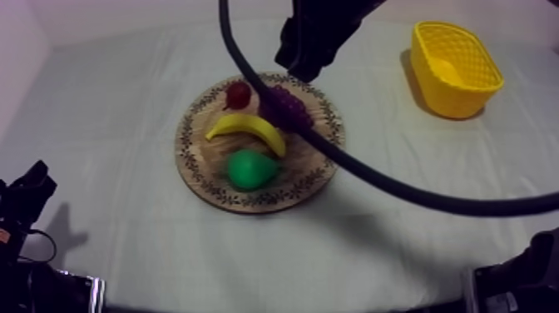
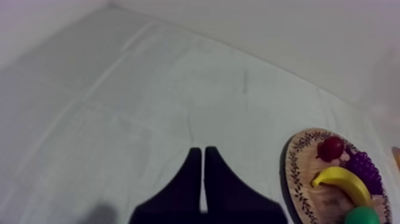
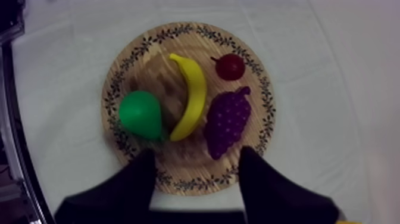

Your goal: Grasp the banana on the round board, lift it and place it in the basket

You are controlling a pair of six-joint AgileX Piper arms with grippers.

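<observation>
Right gripper (image 3: 199, 154): fingers spread wide, nothing between them, over the board (image 1: 200, 171) rim near the grapes (image 1: 287, 106), upper centre of the top view. Banana (image 1: 247, 131) lies mid-board at frame centre, long axis running left to lower right, back arched toward the small red fruit (image 1: 238, 94), pear (image 1: 251, 169) just below. Left gripper (image 2: 202, 156) fingers pressed together, empty, lower left; basket (image 1: 445, 96) upper right.

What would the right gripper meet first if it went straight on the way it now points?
Probably the wooden board, in the gap between the banana and the bunch of grapes, framed by the open right gripper. Depth is unclear, so either fruit could touch first.
</observation>
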